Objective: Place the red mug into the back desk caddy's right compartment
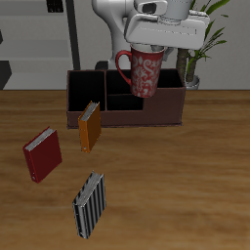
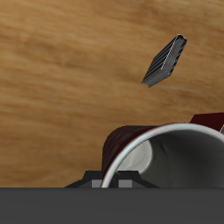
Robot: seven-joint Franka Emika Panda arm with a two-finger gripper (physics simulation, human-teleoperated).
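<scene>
My gripper (image 1: 148,46) is shut on the rim of the red mug (image 1: 145,71), a red speckled mug with a loop handle. It holds the mug in the air, slightly tilted, above the back desk caddy (image 1: 115,118), a low dark-brown box with black sections. The mug hangs over the inner edge of the large right compartment (image 1: 168,97), clear of its walls. In the wrist view the mug's pale inside and rim (image 2: 168,156) fill the frame close to the camera, with wooden table beyond it.
An orange book (image 1: 90,127) stands in front of the caddy. A red book (image 1: 42,154) and a striped grey book (image 1: 89,205), also in the wrist view (image 2: 165,60), stand nearer the table's front edge. A plant (image 1: 195,54) stands behind the caddy.
</scene>
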